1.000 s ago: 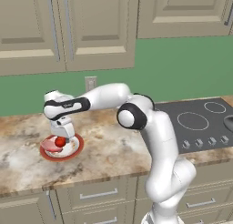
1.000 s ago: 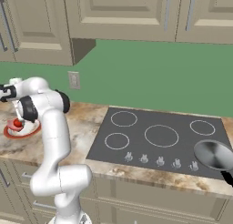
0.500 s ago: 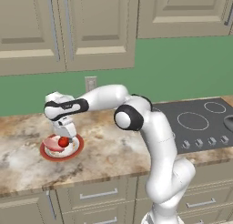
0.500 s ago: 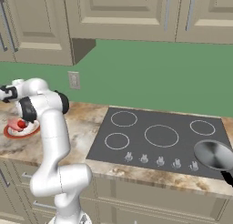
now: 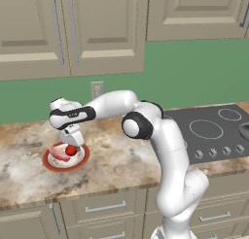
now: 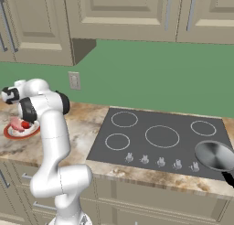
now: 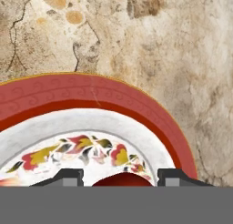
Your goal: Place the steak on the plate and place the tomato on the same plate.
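Note:
The plate point(image 5: 51, 163), white in the centre with a broad red rim, lies on the marble counter at the left. On its left half rests the steak point(image 5: 59, 153), a pale pink slab. My gripper point(image 5: 72, 143) points straight down over the plate and is shut on the tomato point(image 5: 71, 150), a small glossy red ball held low over the plate's middle, just right of the steak. From the right base view the plate point(image 6: 13, 133), steak point(image 6: 15, 123) and tomato point(image 6: 25, 125) sit behind my arm. In the hand view the tomato point(image 7: 122, 181) sits between my fingertips point(image 7: 68, 175) above the plate's white inner part.
A black cooktop point(image 5: 204, 131) fills the counter to the right, with a grey pan point(image 6: 215, 155) at its near right corner. A wall outlet point(image 5: 97, 89) is behind the plate. Upper cabinets hang overhead. The counter's front edge runs just below the plate.
My gripper has carried the tomato a little to the right over the plate. The plate has stayed where it was, but the steak has shifted a little to the right.

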You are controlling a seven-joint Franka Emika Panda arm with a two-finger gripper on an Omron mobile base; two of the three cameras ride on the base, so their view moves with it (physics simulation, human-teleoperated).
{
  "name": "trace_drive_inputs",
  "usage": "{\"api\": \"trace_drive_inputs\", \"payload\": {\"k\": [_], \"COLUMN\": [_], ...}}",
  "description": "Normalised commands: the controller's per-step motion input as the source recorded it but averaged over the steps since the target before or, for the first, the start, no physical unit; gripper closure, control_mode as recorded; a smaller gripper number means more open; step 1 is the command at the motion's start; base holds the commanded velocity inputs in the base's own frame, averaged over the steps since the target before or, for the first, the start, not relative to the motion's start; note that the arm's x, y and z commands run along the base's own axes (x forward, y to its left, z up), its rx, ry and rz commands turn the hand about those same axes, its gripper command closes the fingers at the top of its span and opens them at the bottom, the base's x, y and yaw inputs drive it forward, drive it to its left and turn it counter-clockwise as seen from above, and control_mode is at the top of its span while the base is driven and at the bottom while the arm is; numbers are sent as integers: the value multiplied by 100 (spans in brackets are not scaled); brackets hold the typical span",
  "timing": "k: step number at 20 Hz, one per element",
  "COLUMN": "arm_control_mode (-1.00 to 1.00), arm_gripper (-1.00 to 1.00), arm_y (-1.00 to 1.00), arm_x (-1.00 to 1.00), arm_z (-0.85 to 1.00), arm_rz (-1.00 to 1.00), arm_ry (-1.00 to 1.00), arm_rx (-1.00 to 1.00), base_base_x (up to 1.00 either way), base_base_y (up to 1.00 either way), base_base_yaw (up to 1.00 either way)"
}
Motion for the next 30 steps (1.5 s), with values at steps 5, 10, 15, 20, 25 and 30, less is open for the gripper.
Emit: {"api": "trace_drive_inputs", "payload": {"k": [5, 10, 15, 20, 25, 30], "arm_control_mode": [-100, -100, -100, -100, -100, -100], "arm_gripper": [100, -100, -100, -100, -100, -100], "arm_y": [-3, 10, 2, -6, -16, -21], "arm_x": [8, 1, 0, 0, -9, -23], "arm_z": [-8, -8, 0, 7, 18, 12], "arm_rz": [-2, -1, 0, 0, 0, 0], "arm_ry": [-10, -12, -1, 0, 0, 0], "arm_rx": [-3, -1, 0, 1, 1, 3], "base_base_x": [0, 0, 0, 0, 0, 0], "base_base_y": [0, 0, 0, 0, 0, 0], "base_base_yaw": [0, 0, 0, 0, 0, 0]}}
